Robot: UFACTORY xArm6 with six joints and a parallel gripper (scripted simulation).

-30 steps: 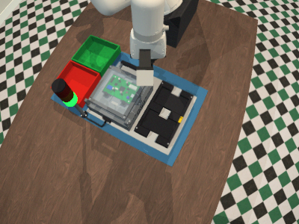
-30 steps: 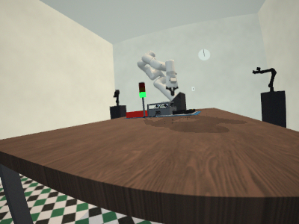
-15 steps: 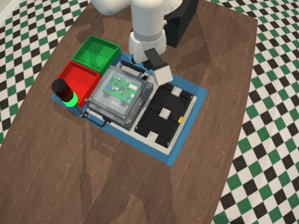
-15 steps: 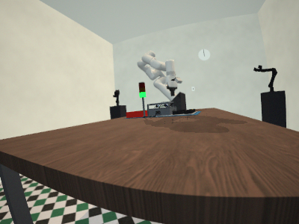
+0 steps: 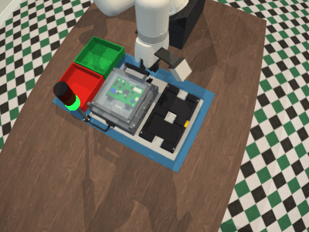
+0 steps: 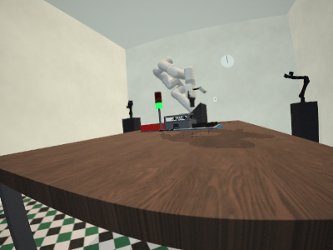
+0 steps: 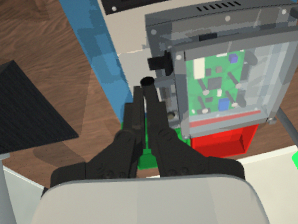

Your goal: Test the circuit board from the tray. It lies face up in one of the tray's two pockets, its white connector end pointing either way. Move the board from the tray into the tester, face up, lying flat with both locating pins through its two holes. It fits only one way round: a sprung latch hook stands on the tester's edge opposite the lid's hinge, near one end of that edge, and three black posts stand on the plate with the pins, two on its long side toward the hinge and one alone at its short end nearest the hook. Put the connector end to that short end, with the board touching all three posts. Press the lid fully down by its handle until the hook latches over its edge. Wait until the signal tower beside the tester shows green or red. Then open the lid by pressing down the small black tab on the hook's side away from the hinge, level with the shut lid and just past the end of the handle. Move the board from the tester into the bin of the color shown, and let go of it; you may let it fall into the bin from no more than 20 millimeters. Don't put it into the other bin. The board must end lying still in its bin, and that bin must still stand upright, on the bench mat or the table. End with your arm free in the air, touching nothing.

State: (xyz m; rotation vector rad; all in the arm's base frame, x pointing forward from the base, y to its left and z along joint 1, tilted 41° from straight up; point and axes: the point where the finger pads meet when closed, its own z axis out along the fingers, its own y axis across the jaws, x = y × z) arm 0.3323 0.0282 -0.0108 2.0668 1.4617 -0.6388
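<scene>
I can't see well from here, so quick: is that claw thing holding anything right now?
Gripper: closed, fingers pressed together, holding nothing; its tips sit beside the tester.

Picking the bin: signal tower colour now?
Green, on the signal tower; clearest in top view.

Even, bright light from above; soft, broad arm shadows darken the table at upper center of the top view. All views are coarse, slightly blurred, without glare.
</scene>
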